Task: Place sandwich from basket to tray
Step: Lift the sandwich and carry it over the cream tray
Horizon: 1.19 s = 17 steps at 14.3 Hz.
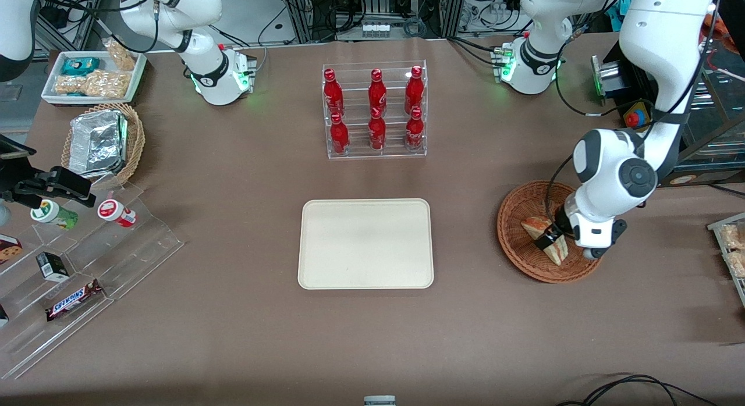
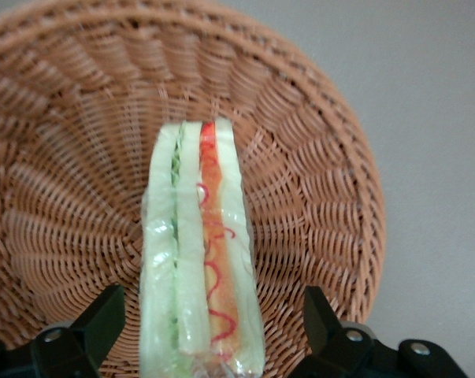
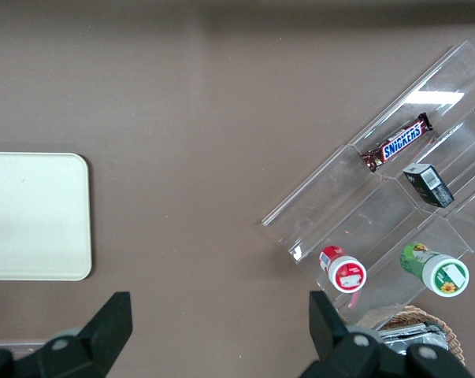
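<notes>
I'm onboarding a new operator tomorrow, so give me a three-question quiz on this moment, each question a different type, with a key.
1. True or false: the sandwich already lies on the tray.
2. Multiple choice: the gripper is
A) above the tray
B) down in the basket, fingers open on either side of the sandwich
C) at the rack of red bottles
3. Fill in: the rack of red bottles stands ______ from the front camera than the tray.

Key
1. False: it is in the basket, standing on edge.
2. B
3. farther
</notes>
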### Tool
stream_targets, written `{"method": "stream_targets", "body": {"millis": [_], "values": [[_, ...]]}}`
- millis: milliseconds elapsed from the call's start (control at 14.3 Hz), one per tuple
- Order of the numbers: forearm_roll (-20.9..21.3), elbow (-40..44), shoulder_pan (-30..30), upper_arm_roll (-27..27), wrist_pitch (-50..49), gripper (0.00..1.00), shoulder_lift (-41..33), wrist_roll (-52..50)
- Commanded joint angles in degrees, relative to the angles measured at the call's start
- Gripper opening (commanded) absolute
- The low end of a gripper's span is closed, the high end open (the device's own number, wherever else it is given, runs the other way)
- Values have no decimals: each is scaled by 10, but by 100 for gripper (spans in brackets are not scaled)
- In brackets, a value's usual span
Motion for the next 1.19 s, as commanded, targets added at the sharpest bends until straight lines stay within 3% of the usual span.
{"method": "stream_targets", "body": {"millis": [0, 70, 209, 419, 628, 767, 1116], "values": [[-3, 11, 2, 1, -3, 37, -2, -28], [-3, 11, 2, 1, -5, 15, -7, -35], [-3, 16, 3, 1, -6, 4, -10, -38], [-3, 51, 3, 1, -56, 3, -30, -39], [4, 154, -14, -3, -227, 5, -34, -37], [5, 198, -46, -3, -303, 3, -31, -34], [16, 204, -196, -8, -307, 2, -5, 30]]}}
